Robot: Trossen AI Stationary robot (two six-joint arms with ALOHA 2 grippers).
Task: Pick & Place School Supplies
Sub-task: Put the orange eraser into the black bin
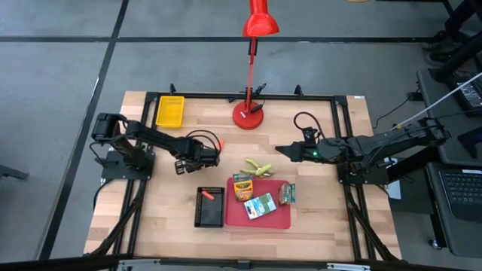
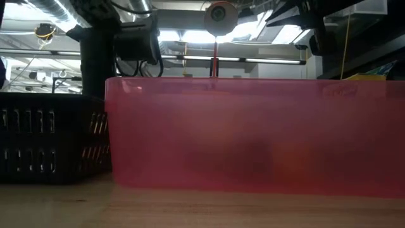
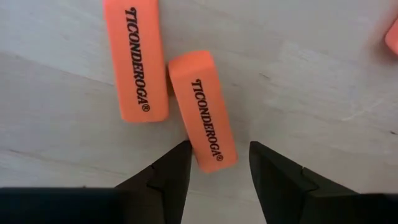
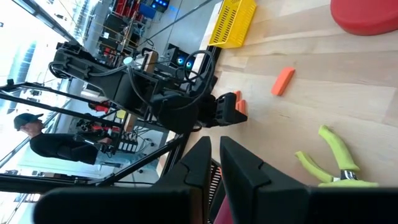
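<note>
Left gripper (image 3: 217, 163): I am hanging over the pale wooden table (image 1: 324, 218) left of centre, my dark fingers (image 3: 166, 180) standing apart, one to each side of the near end of an orange rectangular eraser printed TICONDEROGA (image 3: 203, 109); I cannot tell whether they are touching it. A second orange printed eraser (image 3: 135, 60) is lying just beside the first. A third orange eraser (image 4: 283, 81) is lying apart from them on the bare wood.

Right gripper (image 1: 280, 150): I am waiting right of centre above the table, fingers nearly together, holding nothing.

Yellow-green handled scissors-like tool (image 1: 258, 167): lying on the wood between my two grippers, just behind the flat red tray (image 1: 279, 220).

Two small yellow-green printed crayon boxes and one blue, white and green printed packet: first box (image 1: 242, 187) overlapping the red tray's left rear corner; packet lying inside the tray; second box (image 1: 288, 193) at its right edge.

Black slotted tray (image 1: 203, 217): touching the red tray's left side, one orange stick (image 1: 207, 195) lying in it.

Yellow basket (image 1: 170, 111) and red desk lamp (image 1: 248, 114): standing at the rear.
</note>
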